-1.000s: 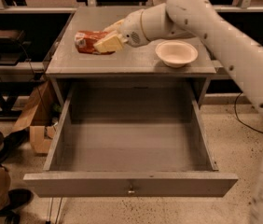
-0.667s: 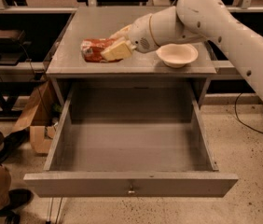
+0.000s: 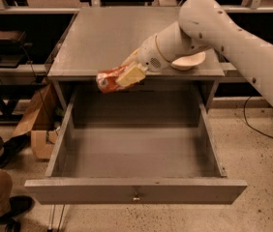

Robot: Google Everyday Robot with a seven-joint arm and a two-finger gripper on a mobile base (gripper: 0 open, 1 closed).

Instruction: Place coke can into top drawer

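Note:
The coke can (image 3: 106, 80) is a red-orange shiny can with whitish marks, lying sideways in my gripper (image 3: 127, 74). The gripper is shut on it, with a cream finger (image 3: 132, 74) across the can's right end. The can hangs in the air at the cabinet top's front edge, over the back of the top drawer (image 3: 136, 190). The drawer is pulled wide open, a deep grey box with a small metal knob (image 3: 136, 196) on its front panel. Its inside shows nothing in it.
A cream round bowl (image 3: 190, 61) stands on the grey cabinet top (image 3: 112, 37), partly behind my arm. A cardboard box (image 3: 37, 124) sits on the floor to the left. A person's leg and shoes (image 3: 1, 178) are at the lower left.
My gripper has carried the can from above the cabinet top forward and down, to the top's front edge above the open drawer. The drawer and bowl have not moved.

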